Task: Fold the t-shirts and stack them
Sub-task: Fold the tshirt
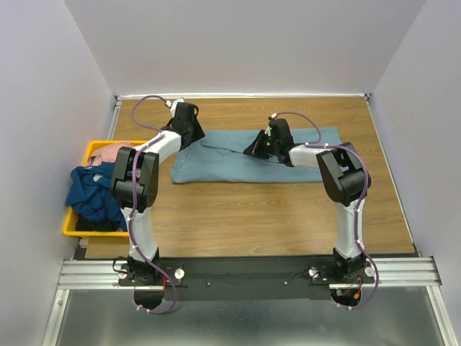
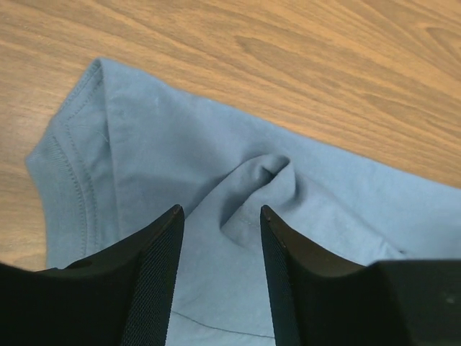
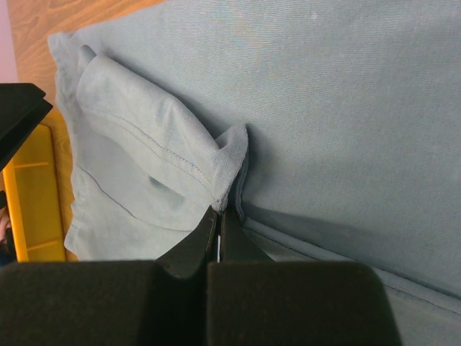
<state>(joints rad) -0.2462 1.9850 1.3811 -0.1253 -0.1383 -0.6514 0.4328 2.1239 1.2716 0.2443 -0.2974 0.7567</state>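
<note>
The light blue-grey t-shirt (image 1: 230, 162) lies spread across the back middle of the table. My left gripper (image 1: 189, 134) is open at its left end; in the left wrist view the jaws (image 2: 220, 220) stand apart just above the cloth (image 2: 166, 144), with a small raised pucker (image 2: 263, 187) ahead of them. My right gripper (image 1: 253, 149) is shut on a hemmed fold of the same shirt; in the right wrist view the tips (image 3: 222, 213) pinch the stitched edge (image 3: 180, 158). The navy t-shirt (image 1: 92, 194) and the pink t-shirt (image 1: 109, 151) lie in the bin.
The yellow plastic bin (image 1: 90, 231) stands off the table's left edge and also shows in the right wrist view (image 3: 32, 209). Bare wood table (image 1: 252, 216) lies in front of the shirt. Grey walls close in the sides and back.
</note>
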